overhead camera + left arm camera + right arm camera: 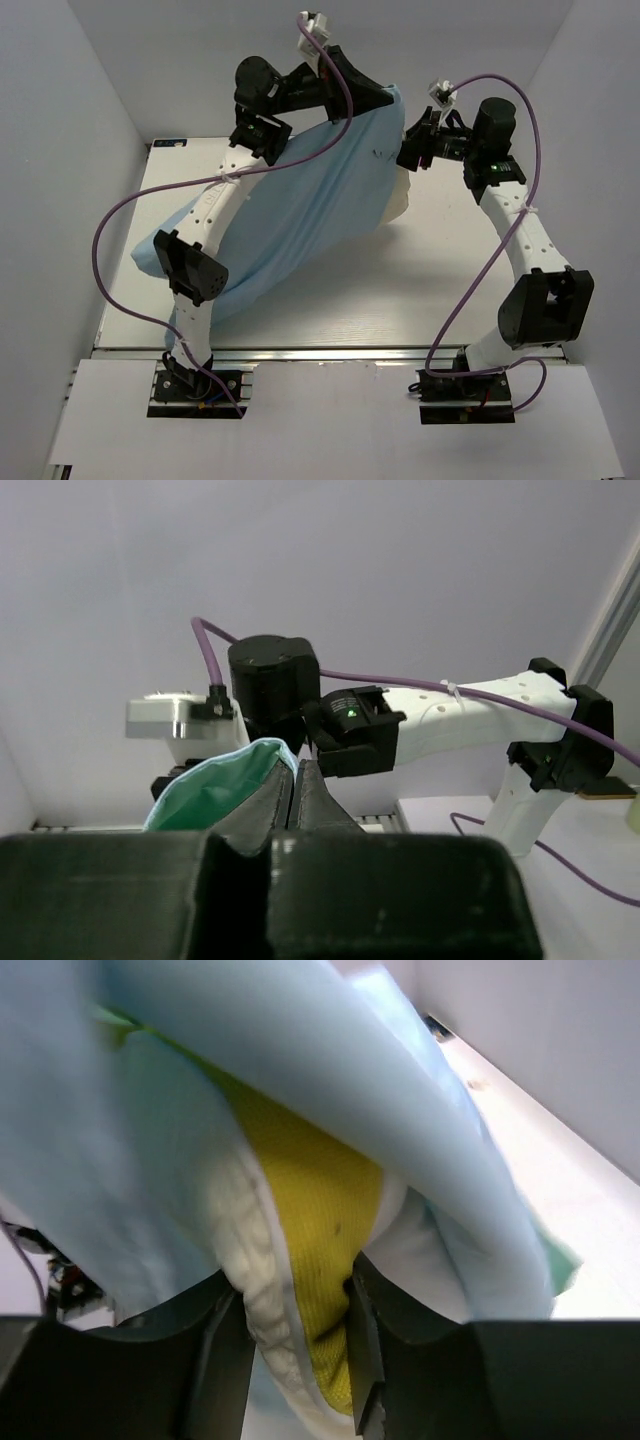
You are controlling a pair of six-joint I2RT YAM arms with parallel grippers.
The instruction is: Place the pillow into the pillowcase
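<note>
The light blue pillowcase (300,210) hangs in a slope from the back of the table down to the front left. My left gripper (378,100) is shut on its raised upper edge; the left wrist view shows the mint green lining (215,790) bunched against the closed left gripper (294,780). The cream pillow (398,195) pokes out of the pillowcase's right side. In the right wrist view its dimpled white face and yellow band (320,1210) sit squeezed between the fingers of my right gripper (295,1340), with blue fabric (330,1070) draped over it. The right gripper (410,155) is at that exposed end.
White walls (70,120) enclose the table (420,290) on the left, back and right. The right arm's wrist and purple cable (470,705) pass close in front of the left gripper. Both arm bases (200,385) stand at the near edge.
</note>
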